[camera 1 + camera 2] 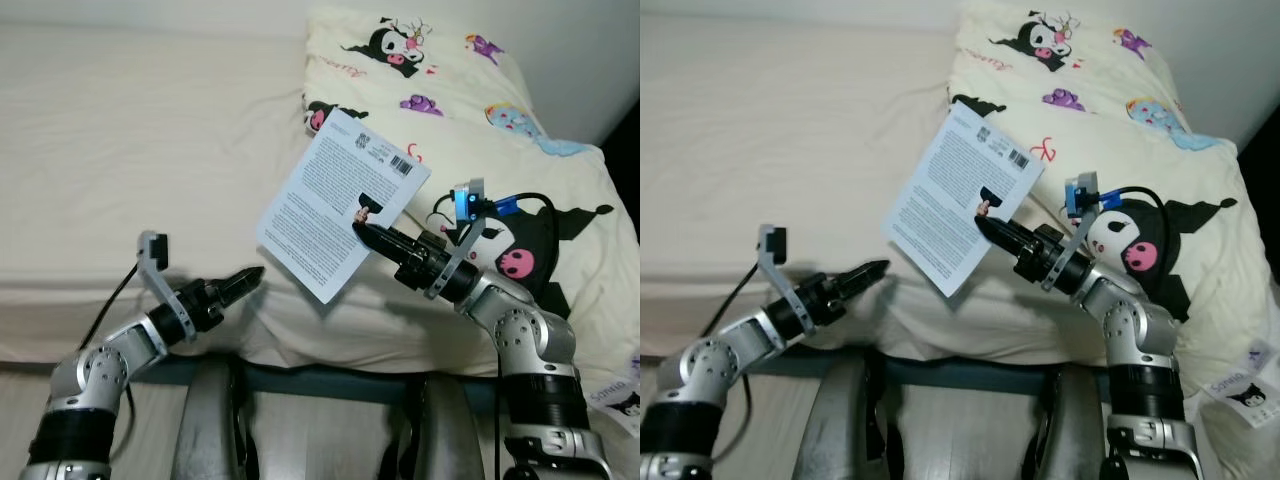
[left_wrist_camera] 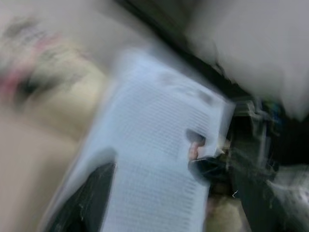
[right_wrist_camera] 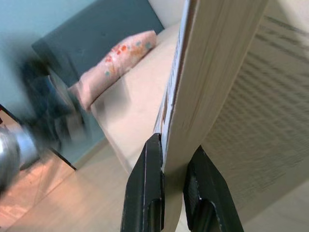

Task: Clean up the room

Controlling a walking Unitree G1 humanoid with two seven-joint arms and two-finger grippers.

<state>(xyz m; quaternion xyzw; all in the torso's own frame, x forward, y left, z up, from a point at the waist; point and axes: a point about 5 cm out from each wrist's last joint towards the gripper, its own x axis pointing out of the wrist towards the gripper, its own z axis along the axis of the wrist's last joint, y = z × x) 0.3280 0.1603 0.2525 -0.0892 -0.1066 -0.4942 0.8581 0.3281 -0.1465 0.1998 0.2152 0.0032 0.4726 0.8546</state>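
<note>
Right hand [image 1: 362, 222] clamped book [image 1: 335, 205] by its edge, mid-frame above bed [image 1: 130, 150] beside pillow [image 1: 460, 90] | left hand [image 1: 250, 277] lower left, fingers apart, holding nothing | advised: keep grip firm, book level, support free edge during carry.

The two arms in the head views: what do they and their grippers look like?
Both arms are silver with rounded joints and black bands. The left gripper and right gripper each have long, tapering black fingers. A grey camera bracket rises from the left wrist, with a black cable trailing from it. The right wrist's bracket carries a blue module and looped black cable.
</note>
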